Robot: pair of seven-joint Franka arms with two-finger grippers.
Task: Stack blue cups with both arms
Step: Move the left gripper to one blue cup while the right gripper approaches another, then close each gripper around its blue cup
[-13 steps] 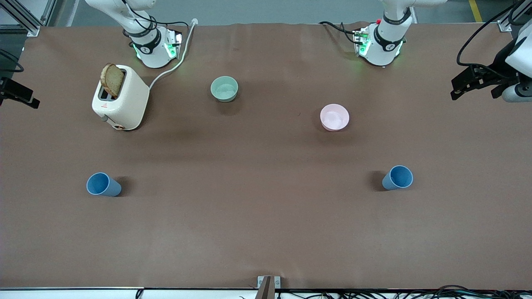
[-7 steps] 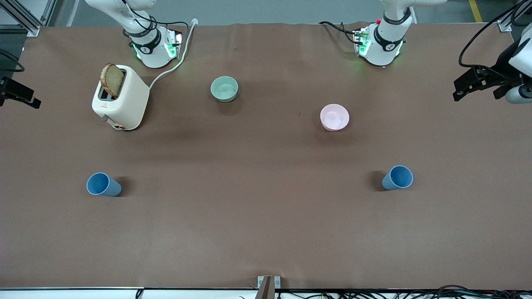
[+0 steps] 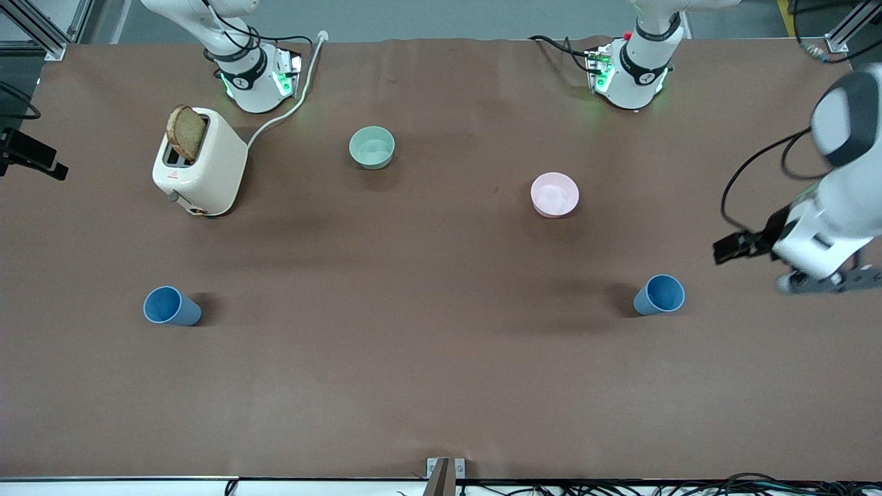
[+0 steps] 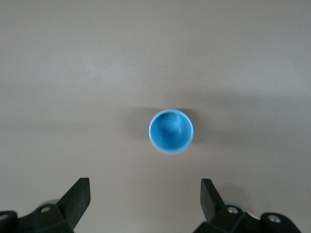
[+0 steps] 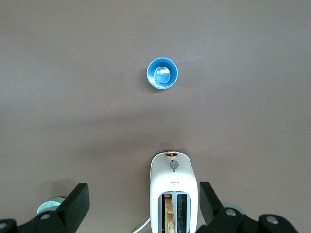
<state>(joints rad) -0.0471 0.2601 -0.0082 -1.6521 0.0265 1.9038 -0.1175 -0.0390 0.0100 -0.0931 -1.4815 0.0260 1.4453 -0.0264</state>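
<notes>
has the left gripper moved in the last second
Yes. The left gripper has come nearer the front camera, from level with the pink bowl toward the blue cup at that end.

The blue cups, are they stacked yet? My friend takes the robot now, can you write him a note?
Left gripper: open, empty, up in the air near the blue cup at the left arm's end.
Right gripper: open, empty, high above the toaster.
Second blue cup: upright at the right arm's end of the table.
Done: nothing, the cups stand apart.
Left: grasp one cup and set it inside the other.
</notes>
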